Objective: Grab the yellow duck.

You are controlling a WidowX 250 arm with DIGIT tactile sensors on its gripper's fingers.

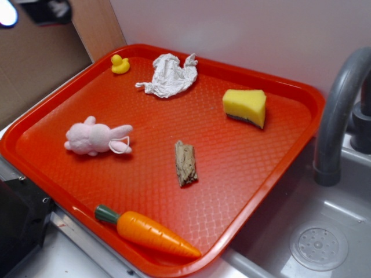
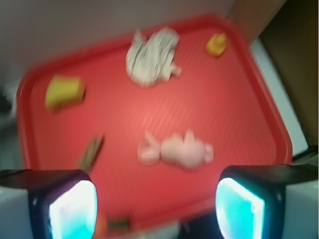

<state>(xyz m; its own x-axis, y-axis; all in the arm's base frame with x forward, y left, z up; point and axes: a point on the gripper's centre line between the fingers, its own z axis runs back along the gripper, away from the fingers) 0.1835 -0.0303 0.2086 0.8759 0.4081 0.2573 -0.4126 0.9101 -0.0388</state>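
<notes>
Yellow duck sits in the far left corner of the red tray in the exterior view, upright, close to the rim, with nothing touching it. My gripper shows in that view only at the top left corner, mostly cut off; the wrist view shows it better. There my two fingers stand spread wide at the bottom of the frame, one at each lower corner, with the toy carrot's green top and open tray showing between them. I hang high above the near side of the tray, looking down and across it, and the whole wrist view is blurred.

The tray holds six things. A crumpled white cloth lies near the far rim, just to the right of the duck but apart from it. A yellow wedge-shaped sponge with a dark underside sits toward the right side. A pink bunny lies on its side at the left. A short piece of brown wood lies near the middle, and an orange toy carrot with a green top rests along the near rim. Right of the tray is a grey sink with a curved grey faucet.

In the wrist view the duck is a small yellow blot at the upper right, well apart from my fingers, at the opposite end of the tray. The bunny lies between, nearer to me.
</notes>
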